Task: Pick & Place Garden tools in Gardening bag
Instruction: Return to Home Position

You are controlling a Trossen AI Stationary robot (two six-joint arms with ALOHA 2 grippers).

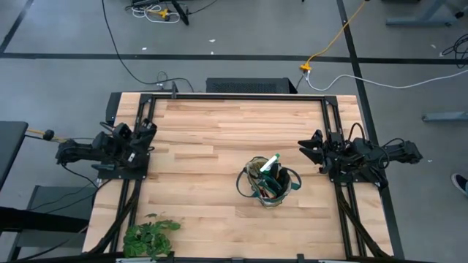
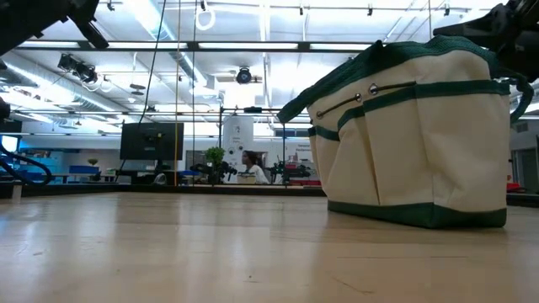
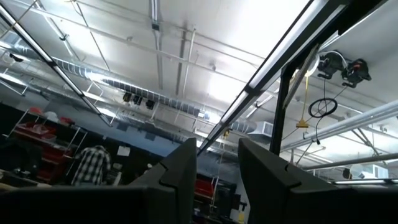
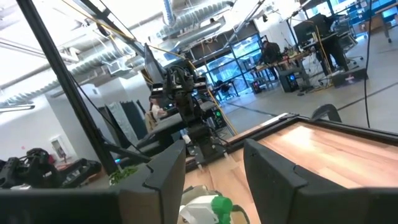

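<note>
We see the left end effector folded back at the left edge of the wooden surface, well apart from everything on it. In its wrist view the two dark fingers stand a narrow gap apart with only the far room between them, so it is slightly open and has hold of nothing. The right end effector sits at the opposite edge, pointing inward. Its fingers are parted somewhat wider and are also empty. The gardening bag stands upright on the surface, right of centre and nearer the right arm than the left, and neither arm touches it. From table height we see its cream panels, dark green trim and pockets. A white bottle stands inside the bag with its green cap poking above the rim. Other dark items lie beside it, and we cannot make them out. A leafy green plant bunch lies at the near left corner of the surface, well apart from the bag. A person sits far off in the room beyond.
</note>
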